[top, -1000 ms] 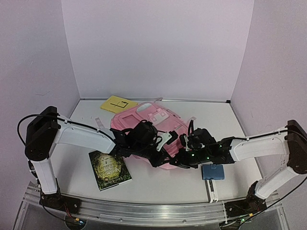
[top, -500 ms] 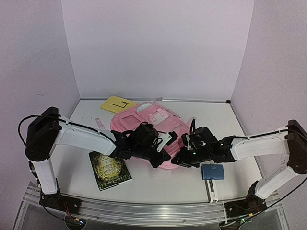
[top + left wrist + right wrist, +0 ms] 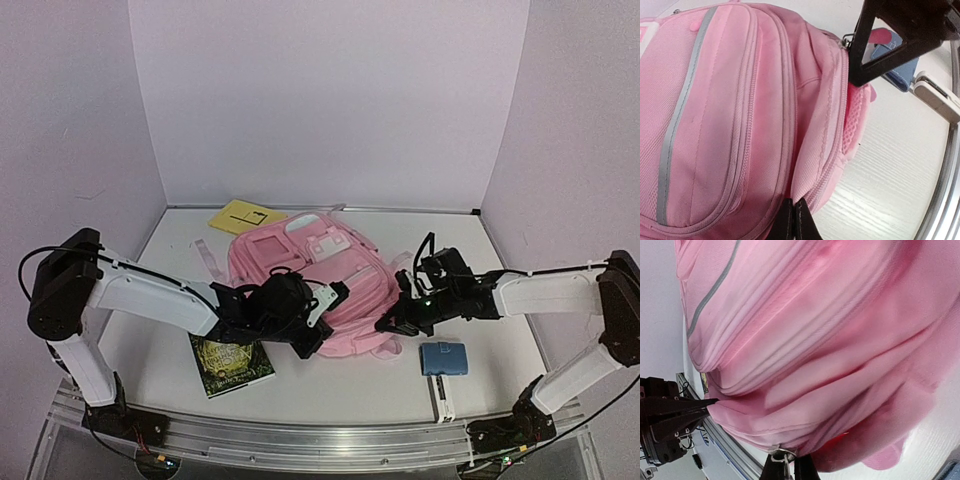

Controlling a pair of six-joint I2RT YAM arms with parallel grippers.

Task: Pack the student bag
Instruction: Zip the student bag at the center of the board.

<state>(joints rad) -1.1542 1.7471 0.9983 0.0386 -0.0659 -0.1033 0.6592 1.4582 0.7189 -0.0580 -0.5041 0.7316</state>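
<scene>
Both arms have drawn apart since a second ago, and the student bag point(image 3: 320, 262) now lies spread flatter on the table point(image 3: 330, 392) between them. From the top camera I see the left gripper point(image 3: 312, 340) at the bag's near-left edge and the right gripper point(image 3: 390, 325) at its near-right edge. A book point(image 3: 230, 362) sits by the left arm, a blue case point(image 3: 445, 358) lies near the right one, and a yellow card point(image 3: 243, 217) is behind the bag.

Left wrist view — my fingers point(image 3: 802, 222) are pressed together, pinching pink fabric at the zipped edge of the bag's opening.

Right wrist view — the jaws are closed tight on the bag's edge, beside a zip pull.
</scene>
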